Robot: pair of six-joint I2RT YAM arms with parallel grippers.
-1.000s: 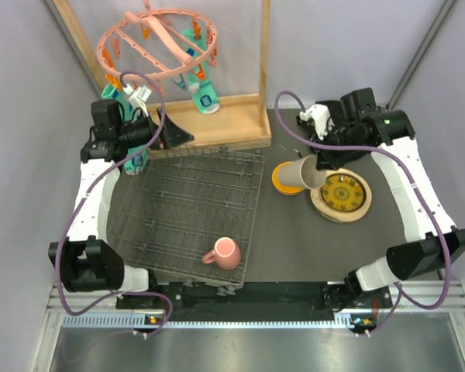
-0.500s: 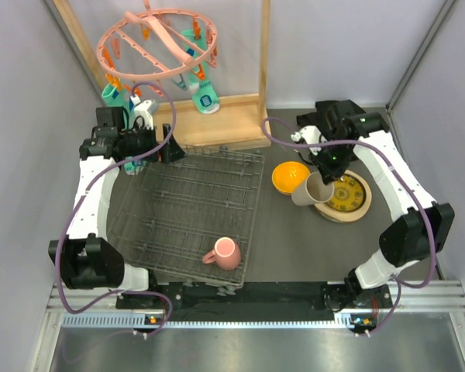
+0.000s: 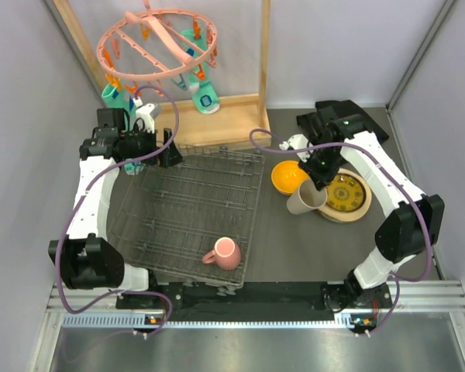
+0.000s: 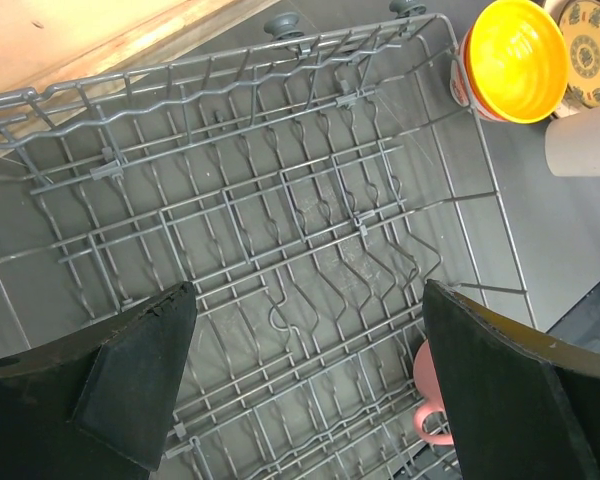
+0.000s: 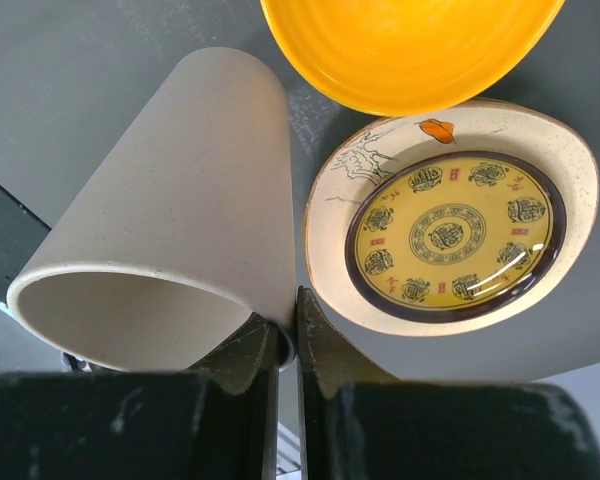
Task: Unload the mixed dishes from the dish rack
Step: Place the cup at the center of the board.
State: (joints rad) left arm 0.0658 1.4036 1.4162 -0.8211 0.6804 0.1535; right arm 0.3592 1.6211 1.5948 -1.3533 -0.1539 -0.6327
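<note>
Dark grey table (image 3: pixel 294 244), closed in by pale walls, carries a wooden frame (image 3: pixel 217 128) with a pink peg hanger (image 3: pixel 159 43) along its far edge. Over the left half of the table lies the dish rack (image 3: pixel 178 198), a flat wire grid with low sides. It holds a pink mug (image 3: pixel 225 253) near its near right corner, tipped over, with the handle pointing left.

Right of the rack's far right corner sits the orange bowl (image 3: pixel 289 177). It appears nested in a red-white bowl (image 4: pixel 461 85), of which only a sliver of the outer wall shows in the left wrist view. Toward the right edge, a small yellow patterned plate (image 5: pixel 450 237) rests in the middle of a cream bird-painted plate (image 5: pixel 355 170).

The left gripper (image 4: pixel 315 375) hangs above the far left part of the rack, jaws spread wide and gripping nothing, with bare wire grid beneath them. The right gripper (image 5: pixel 288 345) is clamped on the rim of the beige cup (image 5: pixel 180 190), one finger inside the mouth and one outside. The cup is tilted, just beside the orange bowl and against the edge of the cream plate. Whether its base touches the table cannot be told.
</note>
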